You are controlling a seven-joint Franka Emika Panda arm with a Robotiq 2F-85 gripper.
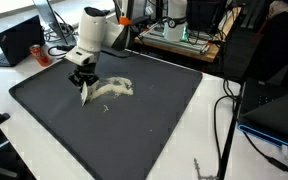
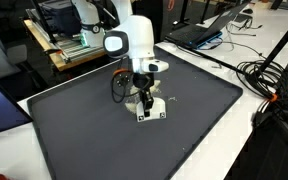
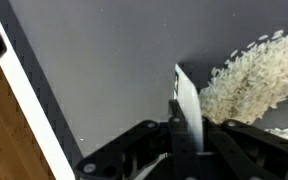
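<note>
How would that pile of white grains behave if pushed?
Probably loose: the grains lie as separate bits in a ragged streak, so they would likely spread rather than move as one. Being tiny, they seem light for the card to push.

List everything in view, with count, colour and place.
mat: one, dark grey, under the arm.
grains: one loose pile, whitish, mid-mat, beside the scraper.
scraper: one, white, flat, clamped in the tool, tip down at the mat.
laptops: two, black, open, one beyond the mat's corner, one beside the mat.
cables: several, black, beside the mat's edge.
workbench: one, wooden, behind the mat, carrying electronics.
arm: one, white, over the mat.
tool: one, black, shut on the scraper.
</note>
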